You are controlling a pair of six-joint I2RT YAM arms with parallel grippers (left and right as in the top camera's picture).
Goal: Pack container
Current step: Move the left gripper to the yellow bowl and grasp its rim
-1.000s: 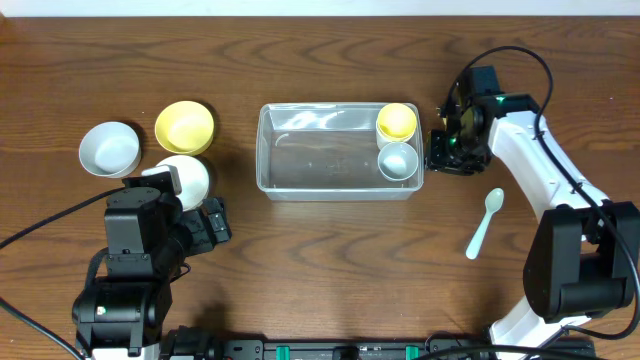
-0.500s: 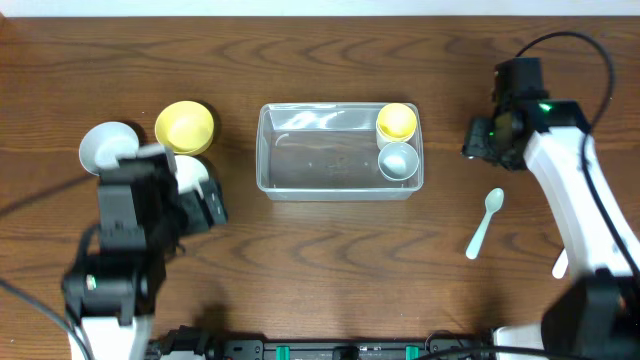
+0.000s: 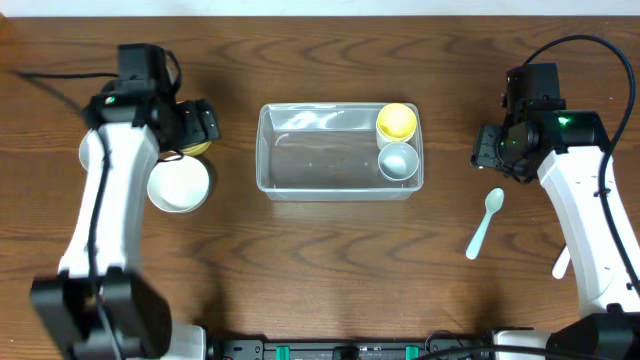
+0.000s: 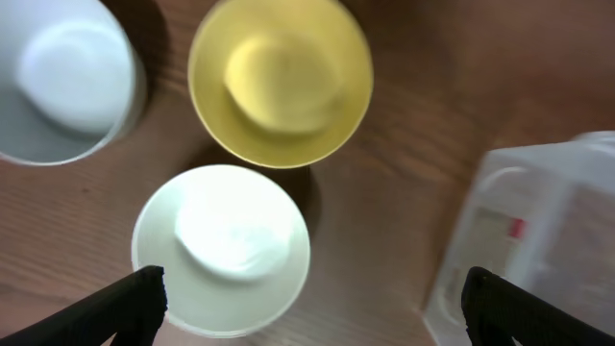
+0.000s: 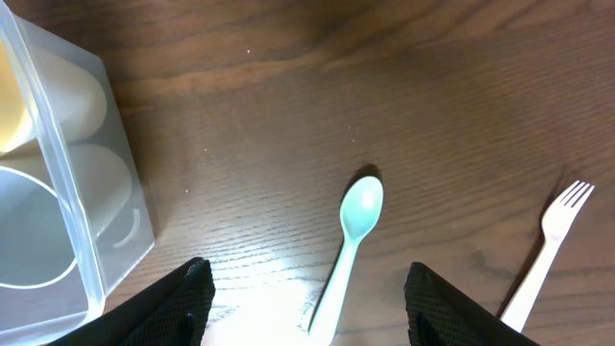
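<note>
Clear plastic marks the goal: the container (image 3: 320, 160) sits between the two arms, its long axis running from one gripper toward the other, so each tool faces a short end wall. A yellow cup (image 3: 397, 120) and a pale cup (image 3: 398, 161) already stand inside, at the end nearer the right arm.

The left gripper (image 4: 312, 284) hangs with its fingers spread wide and nothing held. A white bowl (image 4: 223, 248) lies right below it, closer to the left finger than the right. A yellow bowl (image 4: 281, 82) sits just ahead of that, touching or nearly so, and a second white bowl (image 4: 62, 77) lies ahead and to the left. The container lies to this gripper's right, with bare table between.

The right gripper (image 5: 307, 274) is also parted and empty. A mint spoon (image 5: 351, 240) lies below it, bowl end forward and handle running back between the fingers; a white fork (image 5: 548, 250) rests further right. The container is to its left.

The left arm is the nearer one to the bowls; a carry to the right would likely follow a grasp.
</note>
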